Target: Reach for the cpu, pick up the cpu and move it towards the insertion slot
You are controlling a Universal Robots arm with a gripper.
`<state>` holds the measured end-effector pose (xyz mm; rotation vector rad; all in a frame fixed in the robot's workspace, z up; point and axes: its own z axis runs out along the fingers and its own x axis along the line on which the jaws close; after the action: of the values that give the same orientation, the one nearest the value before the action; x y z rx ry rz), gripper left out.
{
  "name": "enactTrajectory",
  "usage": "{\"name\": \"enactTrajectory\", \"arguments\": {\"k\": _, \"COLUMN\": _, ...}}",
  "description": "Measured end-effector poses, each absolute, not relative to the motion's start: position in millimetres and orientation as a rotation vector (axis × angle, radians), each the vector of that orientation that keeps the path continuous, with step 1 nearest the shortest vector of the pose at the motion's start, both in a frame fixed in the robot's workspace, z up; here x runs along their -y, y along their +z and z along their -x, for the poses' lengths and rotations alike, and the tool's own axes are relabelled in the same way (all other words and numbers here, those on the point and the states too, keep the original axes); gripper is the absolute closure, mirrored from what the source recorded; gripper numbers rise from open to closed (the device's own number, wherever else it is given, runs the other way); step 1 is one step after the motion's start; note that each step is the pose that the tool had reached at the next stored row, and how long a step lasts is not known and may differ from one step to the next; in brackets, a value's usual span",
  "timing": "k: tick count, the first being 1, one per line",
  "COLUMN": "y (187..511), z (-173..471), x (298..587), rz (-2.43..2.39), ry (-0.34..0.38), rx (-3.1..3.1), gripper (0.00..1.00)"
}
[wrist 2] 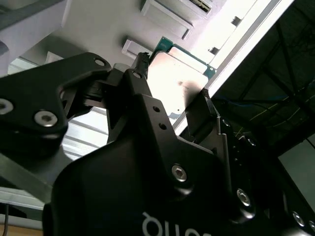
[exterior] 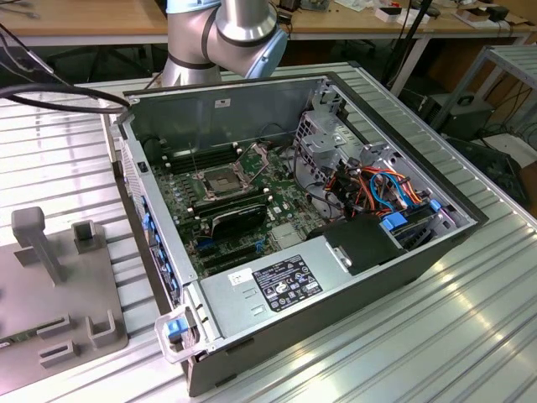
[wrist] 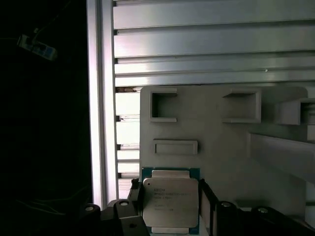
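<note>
The cpu (wrist: 171,201), a small square chip with a pale metal face and a green rim, lies between the two black fingers of my gripper (wrist: 172,194). The fingers press against two opposite edges of the chip, so the gripper is shut on it. In the second wrist view the cpu (wrist 2: 179,73) shows bright between the fingertips (wrist 2: 142,63) of the gripper (wrist 2: 174,79). Behind it is a grey fixture plate (wrist: 221,157). The insertion slot (exterior: 220,180), a square socket with a dark centre and its metal plate swung up, sits on the motherboard in the open computer case (exterior: 277,285).
The arm's silver joint (exterior: 226,34) stands behind the case at the top of the exterior view. A grey fixture plate with posts (exterior: 50,285) lies at the exterior view's left. Drive cages and coloured cables (exterior: 377,185) fill the case's right side. Ribbed aluminium table (exterior: 419,336) surrounds everything.
</note>
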<state>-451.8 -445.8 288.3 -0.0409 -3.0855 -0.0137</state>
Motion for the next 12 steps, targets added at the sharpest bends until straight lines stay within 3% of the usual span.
{"name": "enactTrajectory", "arguments": {"k": 12, "y": 312, "z": 452, "x": 446, "rz": 0.041, "ry": -0.013, "rx": 3.072, "gripper": 0.45}}
